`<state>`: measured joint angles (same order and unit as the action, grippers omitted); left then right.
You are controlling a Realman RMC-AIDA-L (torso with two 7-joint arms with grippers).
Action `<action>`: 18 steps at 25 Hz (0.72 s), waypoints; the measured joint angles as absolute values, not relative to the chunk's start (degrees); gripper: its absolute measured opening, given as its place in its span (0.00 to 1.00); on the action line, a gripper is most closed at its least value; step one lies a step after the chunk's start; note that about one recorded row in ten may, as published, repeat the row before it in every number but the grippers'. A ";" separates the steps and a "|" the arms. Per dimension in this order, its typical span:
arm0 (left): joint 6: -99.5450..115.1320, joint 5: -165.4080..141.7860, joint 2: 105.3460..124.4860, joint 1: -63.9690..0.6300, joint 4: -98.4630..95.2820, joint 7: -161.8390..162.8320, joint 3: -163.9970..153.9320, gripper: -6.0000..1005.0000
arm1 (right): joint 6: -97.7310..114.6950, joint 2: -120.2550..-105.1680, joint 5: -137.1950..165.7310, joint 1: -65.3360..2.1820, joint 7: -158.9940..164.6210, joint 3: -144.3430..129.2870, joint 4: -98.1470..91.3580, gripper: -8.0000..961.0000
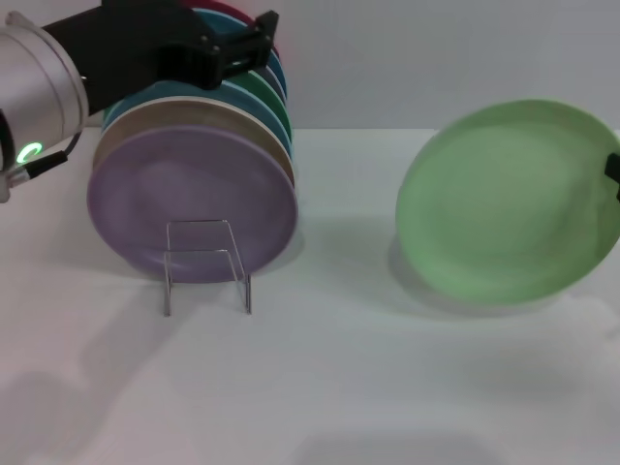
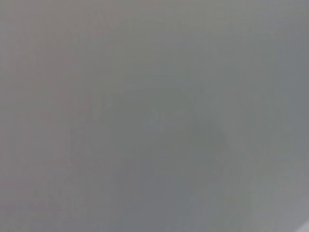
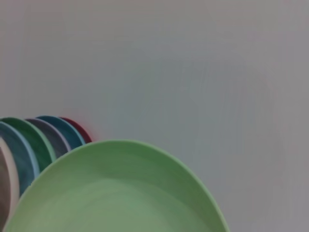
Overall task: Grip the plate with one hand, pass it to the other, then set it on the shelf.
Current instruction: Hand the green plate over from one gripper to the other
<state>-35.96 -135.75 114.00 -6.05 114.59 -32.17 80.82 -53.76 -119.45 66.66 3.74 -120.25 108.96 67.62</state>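
The pale mint-green plate [image 1: 509, 199] stands tilted on its rim near the right edge of the white counter [image 1: 387, 387], face toward the camera. The right gripper [image 1: 613, 174] shows only as a black sliver at the plate's right rim, probably gripping it; its jaws are closed. The left gripper [image 1: 247, 48] hangs over the stack of upright plates [image 1: 232, 107] at the back left; its jaws are open. The lavender plate [image 1: 189, 203] fronts that stack in the wire plate rack [image 1: 205, 266].
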 joint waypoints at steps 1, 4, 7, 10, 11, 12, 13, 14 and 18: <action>-38.61 -134.75 115.83 -6.20 114.60 -34.85 82.42 0.86 | -54.83 -119.40 66.60 3.25 -120.88 109.65 66.48 0.03; -44.90 -130.87 117.88 -7.77 113.82 -39.01 85.66 0.86 | -59.93 -119.23 66.54 0.79 -121.95 112.43 61.39 0.03; -48.52 -124.68 117.76 -9.88 110.80 -43.36 86.57 0.86 | -63.12 -119.20 66.79 -1.04 -122.14 115.18 58.19 0.03; -48.69 -124.73 118.07 -9.81 110.10 -45.04 85.54 0.86 | -64.83 -119.15 67.09 -1.65 -121.96 116.15 57.50 0.03; -48.79 -124.92 118.07 -9.96 109.68 -45.21 84.78 0.86 | -65.11 -119.12 67.10 -1.73 -121.92 116.17 57.46 0.03; -48.83 -125.03 118.07 -10.18 109.36 -45.29 84.31 0.86 | -65.24 -119.09 67.15 -1.75 -121.94 116.28 57.44 0.03; -48.90 -125.12 118.08 -10.62 108.72 -45.33 83.59 0.86 | -65.27 -119.09 67.17 -1.74 -121.95 116.34 57.44 0.03; -49.07 -125.17 118.09 -11.20 107.90 -45.36 83.01 0.86 | -65.30 -119.09 67.19 -1.74 -121.85 116.40 57.44 0.03; -49.61 -125.32 118.25 -13.84 103.99 -45.38 81.41 0.86 | -65.59 -118.97 67.55 -2.06 -119.94 116.51 57.28 0.03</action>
